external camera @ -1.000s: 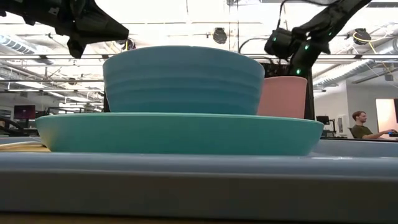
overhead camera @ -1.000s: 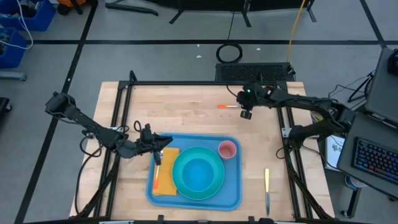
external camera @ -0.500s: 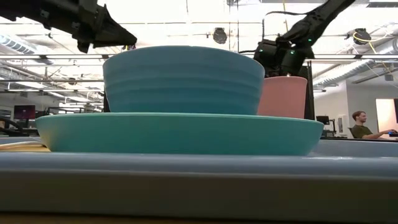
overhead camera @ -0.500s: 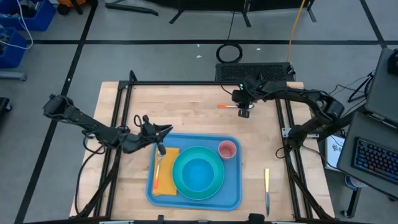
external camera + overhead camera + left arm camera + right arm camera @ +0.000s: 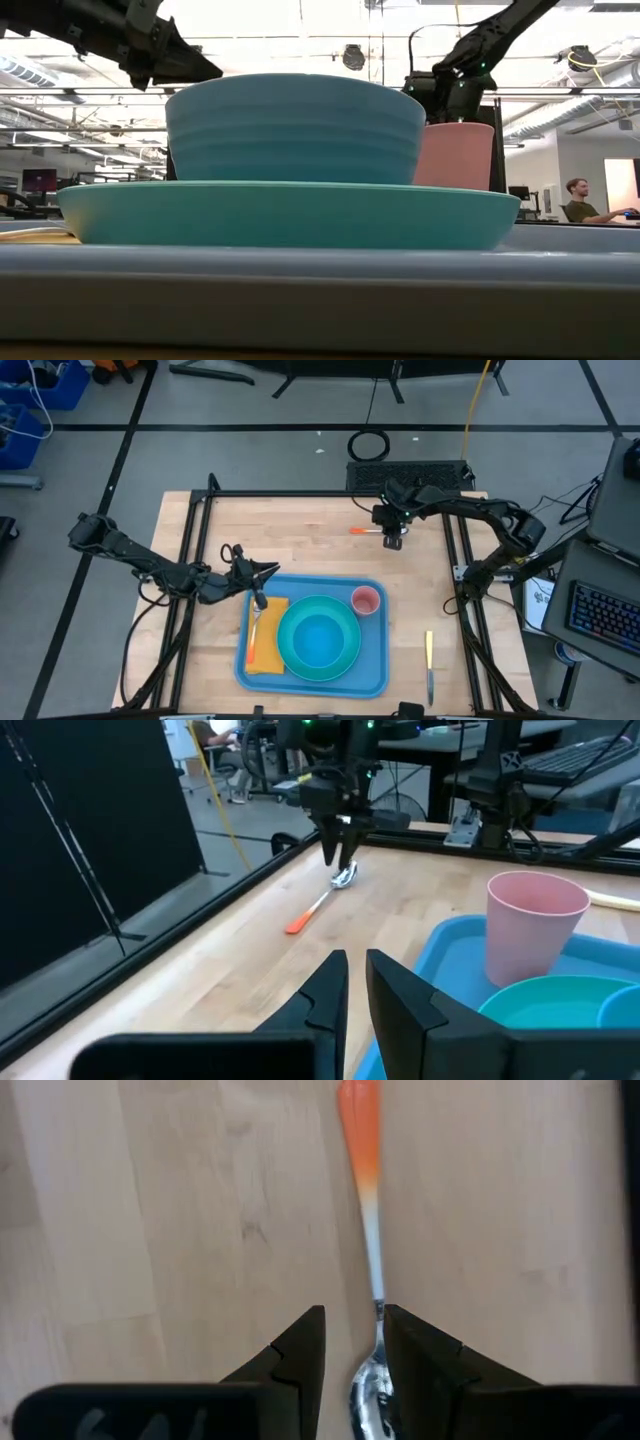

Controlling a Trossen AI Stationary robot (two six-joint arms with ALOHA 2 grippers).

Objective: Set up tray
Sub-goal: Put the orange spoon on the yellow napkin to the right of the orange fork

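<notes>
Tray (image 5: 375,678) sits near-centre, already loaded with napkin (image 5: 266,640), fork (image 5: 254,626), plate (image 5: 345,660), bowl (image 5: 318,642), cup (image 5: 366,601). Right gripper (image 5: 392,543) is spread over the far spoon (image 5: 366,531); knife (image 5: 430,663) waits right. Left gripper (image 5: 262,602) hangs slightly open, empty.

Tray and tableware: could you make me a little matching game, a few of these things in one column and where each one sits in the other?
Things:
1. pink cup
2. yellow napkin
3. knife
4. orange-handled spoon

Places:
A. bare wood, under the right gripper
B. bare wood, right of the tray
C. tray's left side
D. tray's far right corner

Pairs: 1-D, 2-C, 3-B, 4-A
</notes>
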